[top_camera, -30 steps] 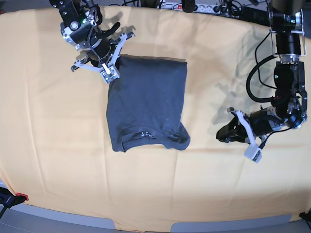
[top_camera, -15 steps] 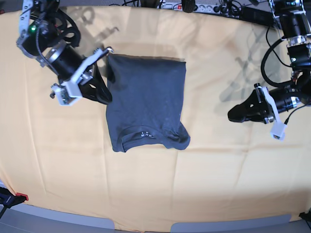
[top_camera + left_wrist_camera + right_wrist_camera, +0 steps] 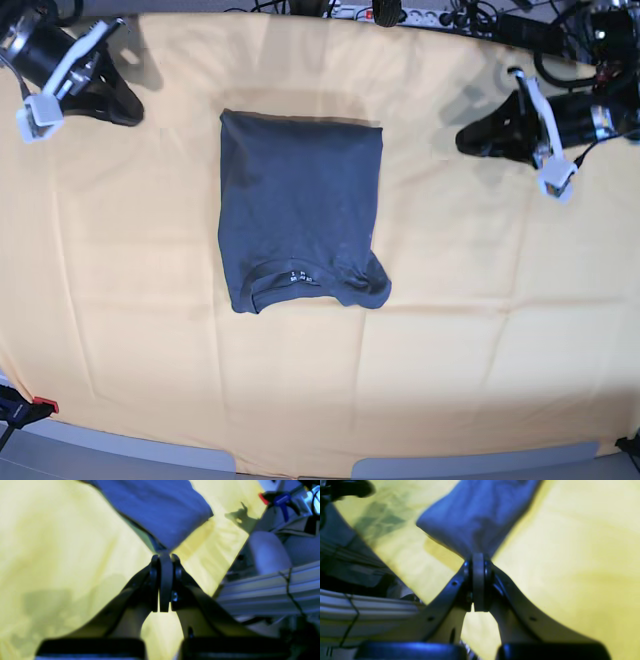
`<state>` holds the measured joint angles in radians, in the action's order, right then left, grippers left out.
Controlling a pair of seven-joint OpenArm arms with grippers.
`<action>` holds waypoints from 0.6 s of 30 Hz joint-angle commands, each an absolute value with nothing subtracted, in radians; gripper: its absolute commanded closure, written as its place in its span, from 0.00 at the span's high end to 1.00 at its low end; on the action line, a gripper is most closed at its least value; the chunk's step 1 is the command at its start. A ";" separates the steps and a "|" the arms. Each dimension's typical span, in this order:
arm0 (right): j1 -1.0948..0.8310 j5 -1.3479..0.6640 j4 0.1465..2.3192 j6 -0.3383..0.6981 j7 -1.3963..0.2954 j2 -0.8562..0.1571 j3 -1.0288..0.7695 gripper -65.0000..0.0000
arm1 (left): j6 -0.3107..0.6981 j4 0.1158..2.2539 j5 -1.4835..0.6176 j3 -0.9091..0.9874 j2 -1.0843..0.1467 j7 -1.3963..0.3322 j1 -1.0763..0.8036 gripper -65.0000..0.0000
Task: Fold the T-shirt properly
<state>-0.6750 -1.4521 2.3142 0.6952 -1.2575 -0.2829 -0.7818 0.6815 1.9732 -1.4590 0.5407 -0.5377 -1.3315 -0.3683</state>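
The dark slate-grey T-shirt (image 3: pixel 300 205) lies folded into a tall rectangle in the middle of the yellow-orange tablecloth (image 3: pixel 140 300), collar and small white label toward the near edge. My right gripper (image 3: pixel 128 108) is at the far left corner, shut and empty, well away from the shirt. My left gripper (image 3: pixel 468 140) hovers at the far right, also shut and empty. In the left wrist view the shut fingertips (image 3: pixel 161 556) point at the T-shirt (image 3: pixel 160 507) lying beyond them. The right wrist view shows the same: shut tips (image 3: pixel 477 556), T-shirt (image 3: pixel 480 512) further off.
A power strip (image 3: pixel 400 12) and cables run along the far table edge. A red clamp (image 3: pixel 38 406) holds the cloth at the near left corner. In the left wrist view a red and blue clamp (image 3: pixel 275 498) and an aluminium rail (image 3: pixel 262 592) lie beyond the cloth's edge.
Both arms have pulled back from the shirt: the right one from its far left corner to the table's far left, the left one up toward the far right. The shirt has not moved.
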 commanded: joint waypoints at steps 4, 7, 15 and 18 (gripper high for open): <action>-0.794 -1.484 2.328 0.698 -1.254 -0.294 -0.870 0.00 | 0.680 2.115 -1.484 0.620 -0.558 -1.327 -0.530 0.00; -0.879 -1.484 2.328 0.687 -1.290 -0.294 -0.895 0.00 | 0.651 2.200 -1.484 0.669 -0.557 -1.337 -0.672 0.00; -1.130 -1.484 2.328 0.677 -1.379 -0.294 -0.896 0.00 | 0.651 2.300 -1.484 0.830 -0.538 -1.396 -1.036 0.00; -1.235 -1.484 2.328 0.677 -1.396 -0.295 -0.896 0.00 | 0.651 2.299 -1.484 0.852 -0.529 -1.396 -1.162 0.00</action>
<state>-1.2205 -1.4601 2.3169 0.6769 -1.4010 -0.2874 -0.8864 0.6468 2.2875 -1.4597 0.8452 -0.5201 -1.3930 -1.1522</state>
